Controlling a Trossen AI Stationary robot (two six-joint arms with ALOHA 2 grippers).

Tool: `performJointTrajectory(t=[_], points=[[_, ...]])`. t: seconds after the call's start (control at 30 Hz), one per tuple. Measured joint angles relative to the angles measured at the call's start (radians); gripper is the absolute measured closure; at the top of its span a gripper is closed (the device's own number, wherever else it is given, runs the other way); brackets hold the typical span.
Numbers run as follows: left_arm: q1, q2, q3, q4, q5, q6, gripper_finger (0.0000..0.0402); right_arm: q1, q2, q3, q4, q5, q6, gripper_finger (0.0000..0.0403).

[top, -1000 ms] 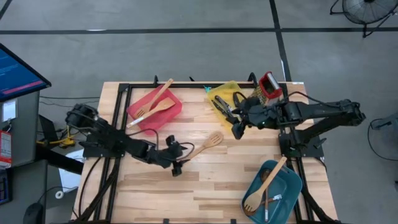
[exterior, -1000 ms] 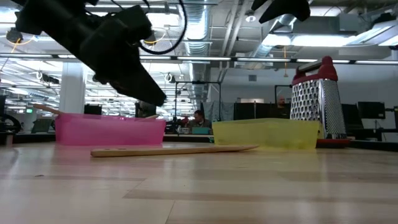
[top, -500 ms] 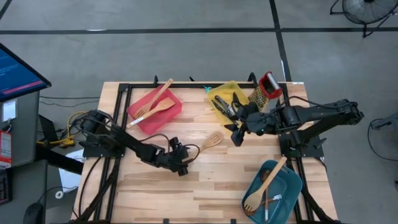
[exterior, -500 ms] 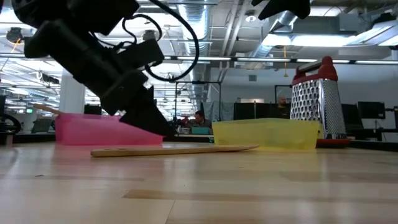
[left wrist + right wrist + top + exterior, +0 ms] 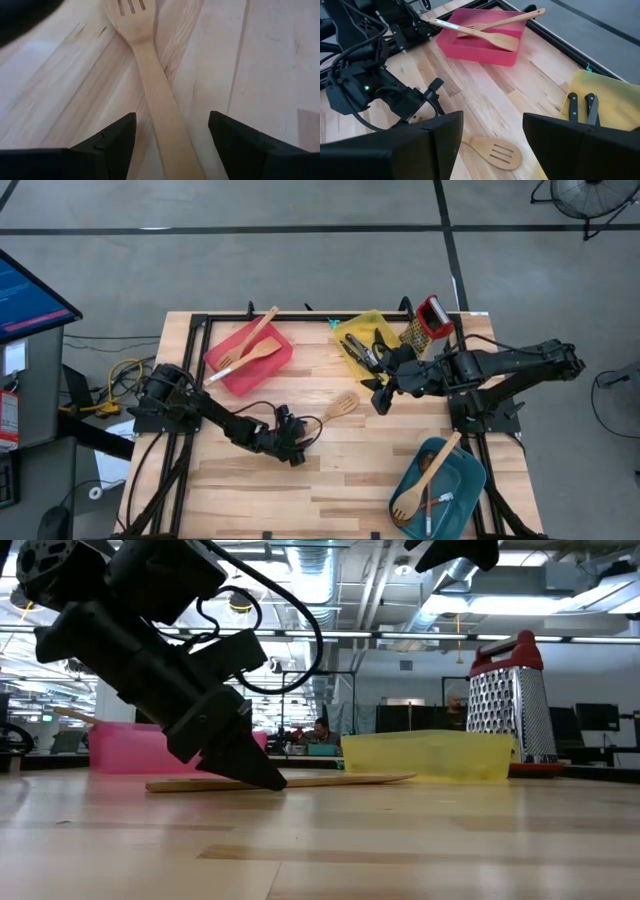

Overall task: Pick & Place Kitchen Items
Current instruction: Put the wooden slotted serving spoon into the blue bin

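A pale wooden slotted turner point(image 5: 337, 409) lies flat on the table near its middle, and also shows in the low view point(image 5: 300, 780). My left gripper point(image 5: 300, 444) is open and low over the table. Its two fingers stand on either side of the turner's handle point(image 5: 159, 100) near the free end, with a gap on both sides. My right gripper point(image 5: 379, 394) is open and empty, held above the table just near of the yellow tray point(image 5: 352, 326). The right wrist view shows the turner's slotted head point(image 5: 499, 152) below that gripper.
A red tray point(image 5: 272, 363) at the far left holds wooden utensils. The yellow tray holds black-handled knives point(image 5: 580, 107). A teal tray point(image 5: 462, 481) at the near right holds a wooden spoon. A steel grater point(image 5: 432, 319) with a red top stands by the yellow tray.
My left gripper has gone down and toward the table's right edge, to the turner's handle end, and now stands astride it close to the tabletop. The turner has stayed where it was.
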Motion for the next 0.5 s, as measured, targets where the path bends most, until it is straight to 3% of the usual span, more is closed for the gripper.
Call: performJointTrajectory(t=[0.2,0.5], points=[[0.000,0.031,0.002,0.002,0.006,-0.030,0.0197,0.000,0.000,0.000,0.000,0.000,0.000,0.0187],[0.000,0.034,0.002,-0.004,0.029,-0.025,0.0331,0.000,0.000,0.000,0.000,-0.007,0.000,0.0187]])
